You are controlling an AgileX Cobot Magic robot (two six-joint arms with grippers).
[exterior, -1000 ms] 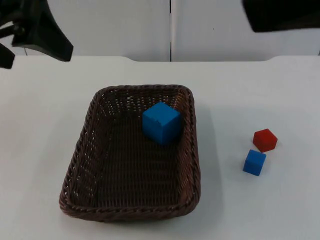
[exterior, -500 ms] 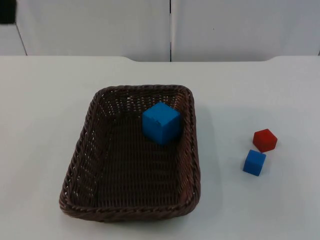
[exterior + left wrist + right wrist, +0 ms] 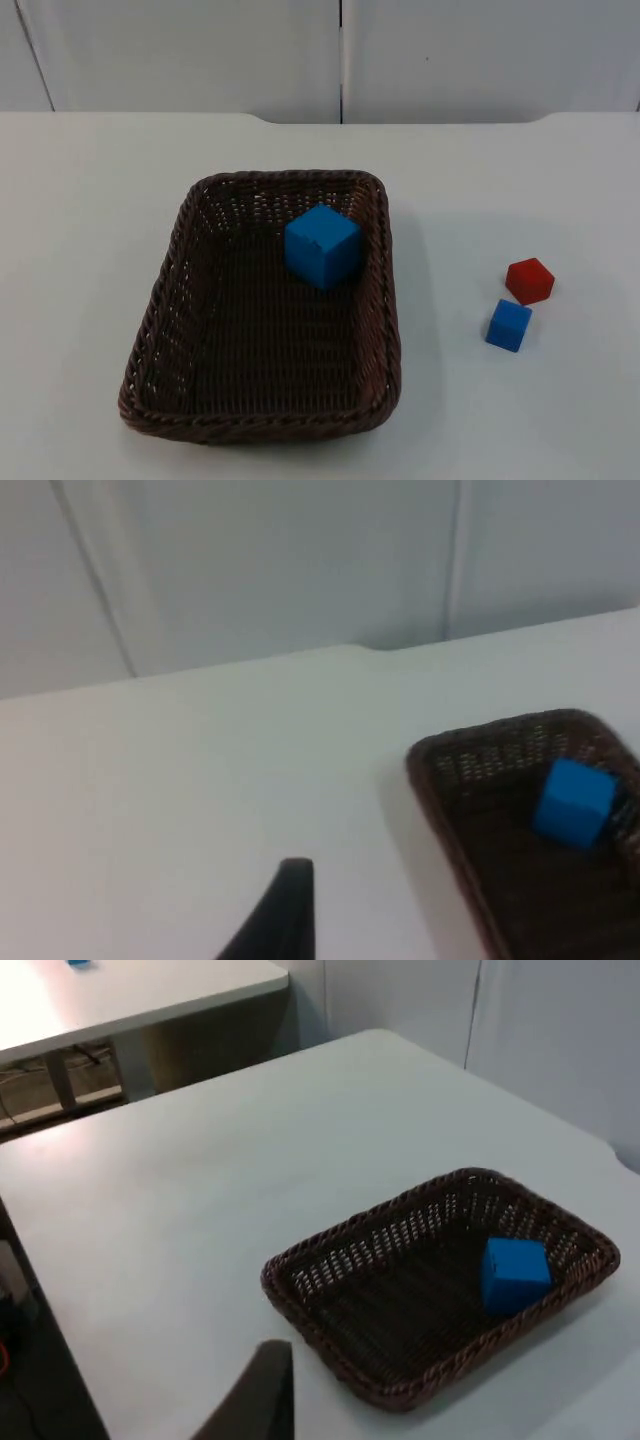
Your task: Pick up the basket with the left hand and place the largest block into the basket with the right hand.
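I see the brown woven basket (image 3: 262, 310) resting on the table (image 3: 90, 250), stiff but light, best gripped by its rim, with the big blue block (image 3: 322, 245), hard and flat-sided, already inside against its far right wall; whether either gripper is wide or narrow I cannot tell.

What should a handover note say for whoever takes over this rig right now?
Left gripper: off to the side of the basket, over bare table, holding nothing.
Right gripper: pulled back, looking at the basket across the table, holding nothing.
Basket: standing on the table, not held.
Large blue block: inside the basket, near its far right corner.
Small blue block and red block: on the table to the right of the basket, close together.
Done: largest block is in the basket.
Left: nothing for the block; the basket is down, so check whether it must be lifted.
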